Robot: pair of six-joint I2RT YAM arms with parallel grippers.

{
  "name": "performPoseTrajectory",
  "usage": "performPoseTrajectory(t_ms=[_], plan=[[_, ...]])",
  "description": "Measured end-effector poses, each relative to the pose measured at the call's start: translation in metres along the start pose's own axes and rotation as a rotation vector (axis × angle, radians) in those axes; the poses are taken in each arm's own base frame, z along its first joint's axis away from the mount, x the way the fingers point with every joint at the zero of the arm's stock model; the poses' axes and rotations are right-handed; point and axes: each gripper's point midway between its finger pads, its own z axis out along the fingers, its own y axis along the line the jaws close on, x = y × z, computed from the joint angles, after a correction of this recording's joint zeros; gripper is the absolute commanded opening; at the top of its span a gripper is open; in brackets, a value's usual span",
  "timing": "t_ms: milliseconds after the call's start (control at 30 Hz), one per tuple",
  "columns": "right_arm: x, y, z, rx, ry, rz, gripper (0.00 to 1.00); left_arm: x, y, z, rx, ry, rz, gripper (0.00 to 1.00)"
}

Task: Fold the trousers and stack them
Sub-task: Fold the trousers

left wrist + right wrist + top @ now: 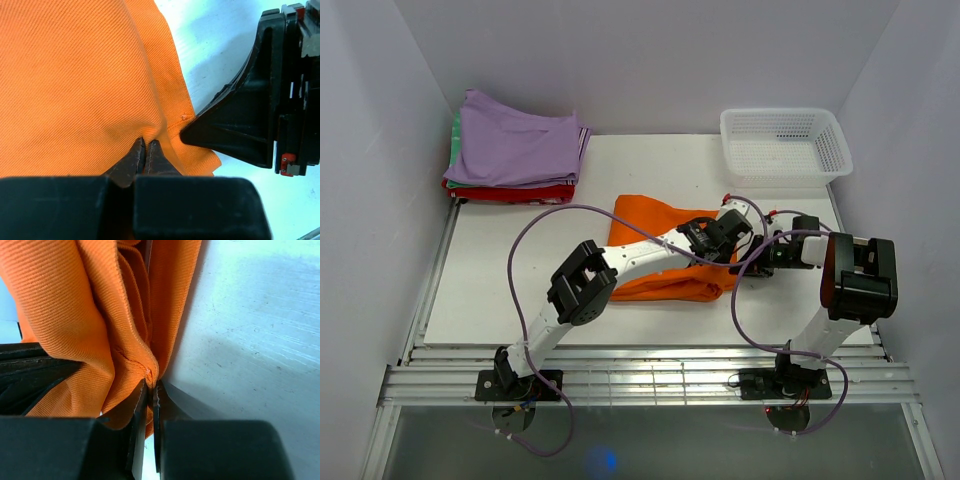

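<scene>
The orange trousers (660,255) lie folded in a thick bundle on the white table, in the middle right. My left gripper (728,240) reaches across them to their right edge and is shut on a pinch of the orange cloth (85,85). My right gripper (760,258) meets it there from the right and is shut on the bunched edge of the trousers (100,325). In the left wrist view the right gripper's black body (260,110) sits just beside the pinched spot. Both grippers hold the same right end, close together.
A stack of folded garments, lilac-purple on top (515,150) over green and red, sits at the back left. A white mesh basket (785,142) stands at the back right. The table's right edge (840,220) is close to the right arm.
</scene>
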Motion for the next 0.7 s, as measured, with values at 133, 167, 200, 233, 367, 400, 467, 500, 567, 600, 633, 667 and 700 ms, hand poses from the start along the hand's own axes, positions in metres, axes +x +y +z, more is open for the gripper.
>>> performPoseTrajectory(t_ms=[133, 167, 200, 233, 367, 400, 467, 500, 567, 600, 633, 667, 700], plan=[[0.000, 0.002, 0.002, -0.004, -0.002, -0.013, 0.08, -0.006, -0.003, -0.003, 0.015, -0.006, -0.004, 0.00], [0.001, 0.003, 0.002, -0.005, 0.000, -0.016, 0.08, -0.009, -0.005, -0.004, 0.020, -0.012, -0.006, 0.00], [0.001, 0.003, 0.003, -0.006, 0.001, -0.020, 0.08, -0.013, -0.006, -0.006, 0.023, -0.019, -0.008, 0.00], [0.002, 0.004, 0.003, -0.008, 0.003, -0.022, 0.08, -0.018, -0.008, -0.008, 0.028, -0.029, -0.009, 0.00], [0.006, 0.007, 0.005, -0.015, 0.008, -0.032, 0.08, -0.037, -0.012, -0.013, 0.043, -0.072, -0.020, 0.00], [0.006, 0.008, 0.006, -0.016, 0.009, -0.035, 0.08, -0.041, -0.012, -0.013, 0.045, -0.082, -0.022, 0.00], [0.008, 0.009, 0.006, -0.019, 0.010, -0.039, 0.08, -0.045, -0.012, -0.014, 0.047, -0.096, -0.024, 0.00], [0.009, 0.009, 0.006, -0.019, 0.010, -0.040, 0.08, -0.045, -0.012, -0.014, 0.047, -0.097, -0.024, 0.00], [0.009, 0.009, 0.006, -0.019, 0.010, -0.042, 0.08, -0.046, -0.012, -0.013, 0.047, -0.099, -0.022, 0.00], [0.009, 0.009, 0.006, -0.019, 0.010, -0.045, 0.08, -0.047, -0.010, -0.013, 0.046, -0.101, -0.022, 0.00], [0.009, 0.010, 0.006, -0.019, 0.011, -0.049, 0.08, -0.048, -0.010, -0.012, 0.045, -0.103, -0.024, 0.00], [0.009, 0.010, 0.006, -0.020, 0.011, -0.053, 0.08, -0.050, -0.010, -0.011, 0.048, -0.108, -0.027, 0.00], [0.010, 0.010, 0.006, -0.020, 0.011, -0.057, 0.08, -0.051, -0.009, -0.010, 0.051, -0.113, -0.030, 0.03]])
